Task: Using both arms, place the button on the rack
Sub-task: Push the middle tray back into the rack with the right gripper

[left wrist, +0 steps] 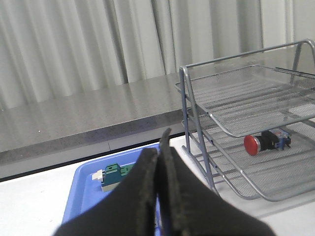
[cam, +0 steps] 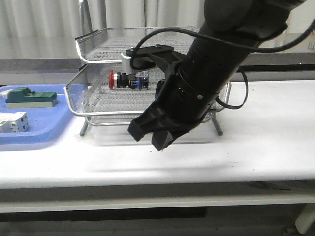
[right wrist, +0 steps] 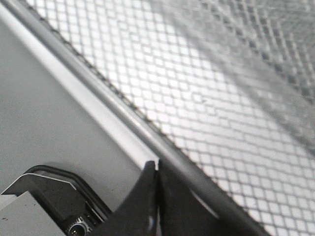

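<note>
The button (cam: pixel 129 79), with a red head and a black and blue body, lies on its side on the mesh of the tray under the top tray of the silver wire rack (cam: pixel 98 42). It also shows in the left wrist view (left wrist: pixel 263 141), inside the rack (left wrist: pixel 236 93). My right gripper (cam: pixel 153 135) is shut and empty, low in front of the rack, its tips (right wrist: pixel 157 167) at a tray's rim rail with the rack's mesh (right wrist: pixel 221 98) close beyond. My left gripper (left wrist: pixel 160 147) is shut and empty, to the left of the rack and out of the front view.
A flat blue tray (cam: pixel 44 123) lies left of the rack with a green block (cam: pixel 30 97) and a white blocky component (cam: pixel 12 123) on it. The tray (left wrist: pixel 86 191) and green block (left wrist: pixel 115 174) lie beyond my left fingers. A grey ledge and curtains stand behind.
</note>
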You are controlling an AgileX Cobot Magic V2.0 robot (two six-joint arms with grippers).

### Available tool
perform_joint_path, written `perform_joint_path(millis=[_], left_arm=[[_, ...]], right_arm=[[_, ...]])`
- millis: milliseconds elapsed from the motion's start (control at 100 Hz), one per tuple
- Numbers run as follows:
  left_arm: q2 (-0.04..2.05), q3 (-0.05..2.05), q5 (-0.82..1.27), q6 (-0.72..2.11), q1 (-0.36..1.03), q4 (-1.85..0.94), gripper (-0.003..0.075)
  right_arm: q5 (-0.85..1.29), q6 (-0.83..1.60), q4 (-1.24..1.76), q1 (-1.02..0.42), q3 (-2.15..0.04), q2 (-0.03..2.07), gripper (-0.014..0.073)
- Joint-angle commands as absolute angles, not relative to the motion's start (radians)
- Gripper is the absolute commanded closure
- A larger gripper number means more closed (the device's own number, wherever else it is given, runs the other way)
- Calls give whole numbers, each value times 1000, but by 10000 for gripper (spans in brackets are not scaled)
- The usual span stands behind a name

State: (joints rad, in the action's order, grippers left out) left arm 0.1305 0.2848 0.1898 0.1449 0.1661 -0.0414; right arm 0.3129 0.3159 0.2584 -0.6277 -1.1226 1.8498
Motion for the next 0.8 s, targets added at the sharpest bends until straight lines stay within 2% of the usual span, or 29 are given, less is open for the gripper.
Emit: perform_joint_path(millis=[0, 280, 790], left_arm=[[138, 311, 103, 137, 163, -50, 741], [138, 311, 103, 137, 163, -50, 741], [138, 311, 103, 137, 163, -50, 741]], right_arm=[[226, 326, 219, -578, -1197, 1832, 661], [270, 326, 211, -480, -1324, 1901, 661], [416, 294, 233, -492, -1306, 1789, 659]])
